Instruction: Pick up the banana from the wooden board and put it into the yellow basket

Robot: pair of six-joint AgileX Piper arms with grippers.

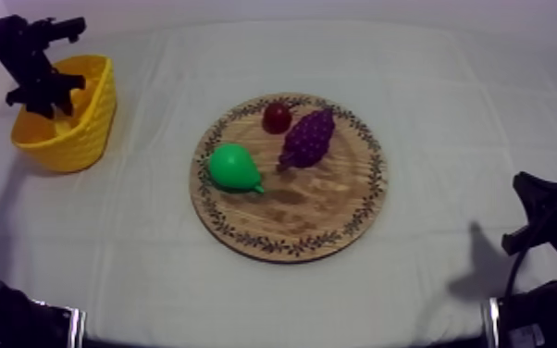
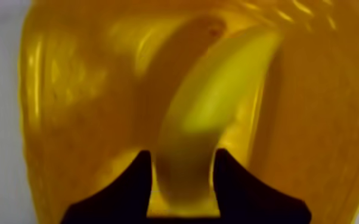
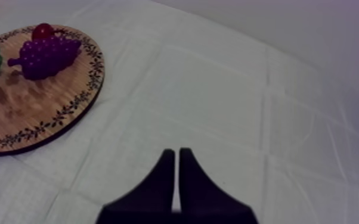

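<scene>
The banana (image 2: 212, 113) hangs inside the yellow basket (image 2: 68, 107), its upper end held between my left gripper's (image 2: 183, 154) black fingers (image 2: 135, 184), which are shut on it. From above, my left gripper (image 1: 53, 97) reaches down into the basket (image 1: 83, 139) at the table's far left. The round wooden board (image 1: 338, 222) lies mid-table. My right gripper (image 3: 178, 158) rests low over the bare cloth right of the board (image 3: 45, 101), fingers together as a narrow wedge; it sits at the right edge in the top view (image 1: 527, 213).
On the board lie a green pear (image 1: 233, 167), a bunch of purple grapes (image 1: 308, 137) and a small red fruit (image 1: 277, 117). The grey-white cloth stretches open between board and basket.
</scene>
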